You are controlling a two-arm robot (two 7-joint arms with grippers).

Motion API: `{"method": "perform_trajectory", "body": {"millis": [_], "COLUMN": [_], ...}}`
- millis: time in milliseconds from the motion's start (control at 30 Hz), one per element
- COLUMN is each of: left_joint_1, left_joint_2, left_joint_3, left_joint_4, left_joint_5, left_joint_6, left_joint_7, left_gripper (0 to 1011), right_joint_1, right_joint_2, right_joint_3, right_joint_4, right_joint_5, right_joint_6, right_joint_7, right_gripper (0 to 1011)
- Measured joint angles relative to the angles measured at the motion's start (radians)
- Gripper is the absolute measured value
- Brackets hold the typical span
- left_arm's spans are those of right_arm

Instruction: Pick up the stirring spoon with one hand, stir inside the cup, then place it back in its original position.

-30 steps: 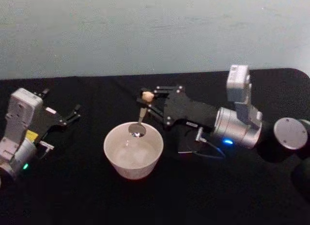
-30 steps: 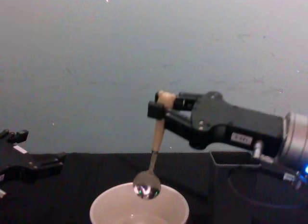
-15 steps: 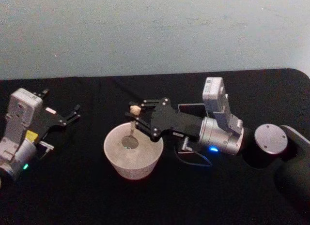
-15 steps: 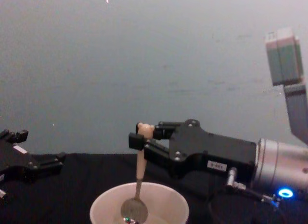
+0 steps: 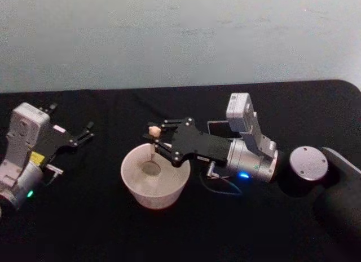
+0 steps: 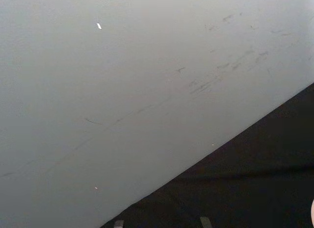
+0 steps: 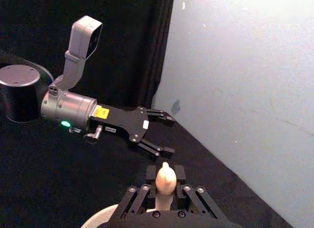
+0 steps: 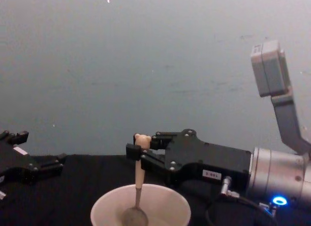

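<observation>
Right gripper (image 5: 155, 139) first, since that's what I'm driving: its black, skeletal fingers are clamped on the stirring spoon (image 8: 139, 173), pinching the beige handle just under the top. It sits over the cup.

Biggest thing around is the wall (image 5: 180, 36), pale grey-blue and matte with a few faint scuffs. Below it, the table (image 5: 84, 217) is covered in flat black cloth.

Behind the fingers on the right arm there's a smooth silver cylinder of a wrist (image 5: 251, 158) with a blue light, and a boxy pale camera block (image 5: 240, 112) sticking up on a stalk.

My left gripper (image 5: 87, 132) is parked above the cloth way off to the left, well apart from the cup, fingers spread.

Cup (image 5: 152, 194) is round, cream-white and bowl-shaped with a thin plain rim, sitting mid-table. Just behind the right gripper's body I can see the thin-walled, dark grey square mouth of the holder (image 5: 217, 124).

Spoon hangs nearly upright, leaning slightly. Its small round metal bowl is down inside the cup, below the rim. Can't tell whether it touches the bottom. Smallest bit: the bear head (image 7: 165, 178), a rounded beige knob poking out between the fingertips.
</observation>
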Motion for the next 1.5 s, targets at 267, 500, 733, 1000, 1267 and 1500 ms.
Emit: {"method": "perform_trajectory", "body": {"millis": [267, 500, 733, 1000, 1267, 1500], "left_joint_1": [0.0, 0.0, 0.0, 0.0, 0.0, 0.0], "left_joint_2": [0.0, 0.0, 0.0, 0.0, 0.0, 0.0], "left_joint_3": [0.0, 0.0, 0.0, 0.0, 0.0, 0.0], "left_joint_4": [0.0, 0.0, 0.0, 0.0, 0.0, 0.0], "left_joint_5": [0.0, 0.0, 0.0, 0.0, 0.0, 0.0], "left_joint_6": [0.0, 0.0, 0.0, 0.0, 0.0, 0.0], "left_joint_7": [0.0, 0.0, 0.0, 0.0, 0.0, 0.0], "left_gripper": [1001, 1001, 1001, 1001, 1001, 1001], "right_joint_1": [-0.005, -0.039, -0.075, -0.117, -0.13, -0.116], "right_joint_2": [0.012, 0.057, 0.099, 0.138, 0.14, 0.106], "right_joint_3": [0.013, 0.032, 0.036, 0.024, -0.005, -0.023], "right_joint_4": [-0.013, -0.079, -0.141, -0.217, -0.246, -0.22], "right_joint_5": [-0.007, 0.004, 0.014, 0.042, 0.058, 0.043], "right_joint_6": [0.007, 0.02, 0.033, 0.053, 0.063, 0.064], "right_joint_7": [-0.012, -0.011, -0.001, 0.03, 0.052, 0.024], "right_gripper": [213, 213, 213, 213, 213, 212]}}
